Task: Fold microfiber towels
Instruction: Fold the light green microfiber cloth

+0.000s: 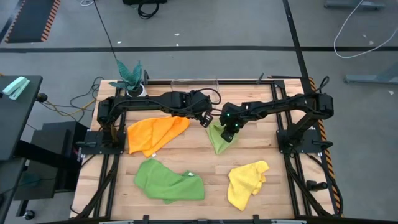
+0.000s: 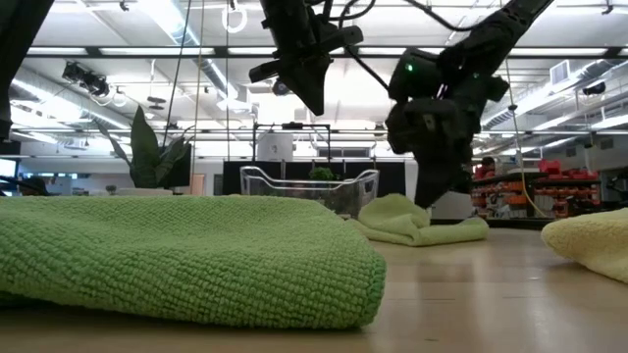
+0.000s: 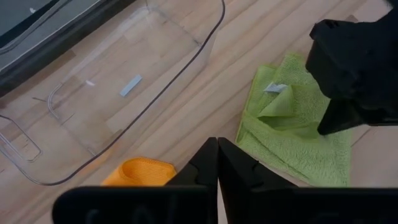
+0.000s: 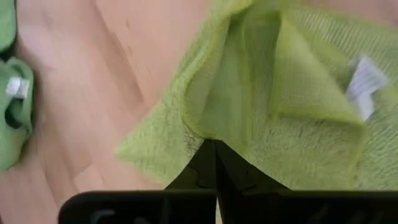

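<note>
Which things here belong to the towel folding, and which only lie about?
Job: lime towel, orange towel, green towel, yellow towel.
Lying about: bin, plant.

Two dark, jointed arms on black base frames, black cables looping along the links, green indicator light on the right arm's wrist, dark wedge-shaped fingers

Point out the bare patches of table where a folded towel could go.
Bare wood: the strip between the lime towel and the yellow towel, the front left corner beside the dark green towel, and the gap between dark green and yellow. Crowded: the back middle, where both grippers, left and right, meet by the orange towel and bin.
</note>
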Tool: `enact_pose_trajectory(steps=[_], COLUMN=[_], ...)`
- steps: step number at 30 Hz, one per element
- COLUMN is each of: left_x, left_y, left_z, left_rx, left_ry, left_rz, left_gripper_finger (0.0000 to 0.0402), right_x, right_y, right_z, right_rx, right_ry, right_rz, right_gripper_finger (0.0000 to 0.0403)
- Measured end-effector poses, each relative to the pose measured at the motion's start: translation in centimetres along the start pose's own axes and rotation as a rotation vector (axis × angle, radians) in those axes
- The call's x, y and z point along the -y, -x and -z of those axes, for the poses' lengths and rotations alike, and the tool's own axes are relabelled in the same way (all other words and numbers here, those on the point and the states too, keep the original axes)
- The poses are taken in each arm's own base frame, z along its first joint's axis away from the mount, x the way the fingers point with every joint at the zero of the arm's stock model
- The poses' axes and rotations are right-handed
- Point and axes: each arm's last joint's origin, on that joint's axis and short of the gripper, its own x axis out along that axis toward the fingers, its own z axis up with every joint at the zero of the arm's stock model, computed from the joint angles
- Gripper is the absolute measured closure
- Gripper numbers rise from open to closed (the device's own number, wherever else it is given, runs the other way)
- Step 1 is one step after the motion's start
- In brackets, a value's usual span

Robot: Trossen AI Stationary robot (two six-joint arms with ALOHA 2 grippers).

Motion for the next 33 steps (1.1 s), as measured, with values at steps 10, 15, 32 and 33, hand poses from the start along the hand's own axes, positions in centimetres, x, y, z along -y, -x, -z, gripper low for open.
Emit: enact_pose_trajectory(steps=[10, 15, 32, 33], left_x=[0.0, 0.0, -0.1, -0.2], left_y=[0.0, 0.0, 0.1, 0.4], left_z=[0.0, 0.0, 0.1, 0.1], left_rx=[-0.001, -0.001, -0.007, -0.010], left_ry=[0.005, 0.006, 0.000, -0.005], left_rz=[0.000, 0.000, -0.006, -0.007], left_gripper_finger=[0.0378, 0.0391, 0.0389, 0.0391], right_x=[0.9, 0.8, 0.2, 0.1], right_y=[0.6, 0.6, -2.2, -2.3], right_z=[0.2, 0.8, 0.8, 0.6], right_rx=[0.001, -0.050, -0.069, -0.061], right_ry=[-0.027, -0.053, -0.078, -0.075], right_rz=[0.213, 0.239, 0.171, 0.144], right_gripper_finger=[0.0403, 0.0403, 0.0403, 0.0403])
